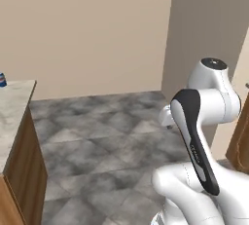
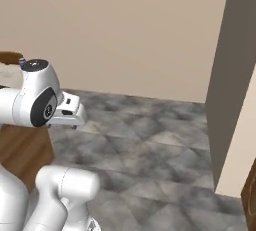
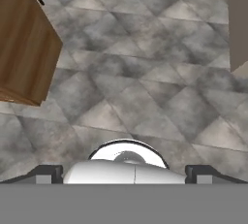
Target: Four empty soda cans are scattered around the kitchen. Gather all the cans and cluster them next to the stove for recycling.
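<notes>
One soda can (image 1: pixel 2 80), blue and white, stands upright at the far left on a marble counter (image 1: pixel 14 104). The other cans and the stove are out of view. My gripper (image 3: pixel 124 173) is open: its two dark fingertips (image 3: pixel 48 173) sit far apart with nothing between them. It points down at the grey tiled floor, well away from the can. The arm is folded close over the base, with the hand (image 2: pixel 70 110) held out in front of the counter's end.
The counter rests on a wooden cabinet (image 1: pixel 29 170) whose corner (image 3: pixel 26 48) lies to the left of the hand. A beige wall closes the back. A grey-beige pillar (image 2: pixel 225 85) and a wooden panel (image 1: pixel 240 146) stand at the right. Grey floor tiles (image 1: pixel 107 141) lie between.
</notes>
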